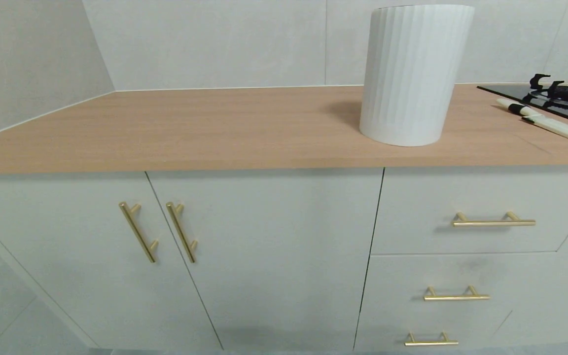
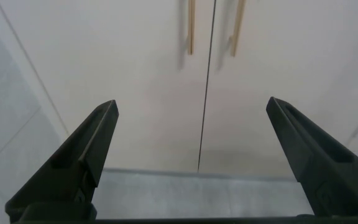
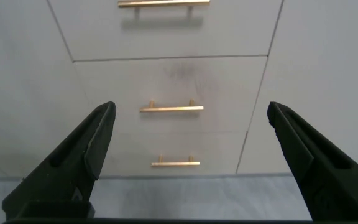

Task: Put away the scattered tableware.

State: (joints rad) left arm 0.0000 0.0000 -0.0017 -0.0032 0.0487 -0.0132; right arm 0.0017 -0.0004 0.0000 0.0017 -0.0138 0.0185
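Note:
A tall white ribbed container (image 1: 412, 74) stands on the wooden countertop (image 1: 190, 128), right of centre. A cream-handled utensil with a black band (image 1: 550, 122) lies on the counter at the far right, beside the stove. My left gripper (image 2: 191, 112) hangs open low in front of the two cabinet doors, nothing between its fingers. My right gripper (image 3: 191, 115) hangs open low in front of the drawer stack, also holding nothing.
A black gas hob (image 1: 560, 96) sits at the counter's far right. Below the counter are two doors with gold handles (image 1: 138, 231) and three drawers with gold handles (image 1: 493, 221). Tiled walls close the back and left side.

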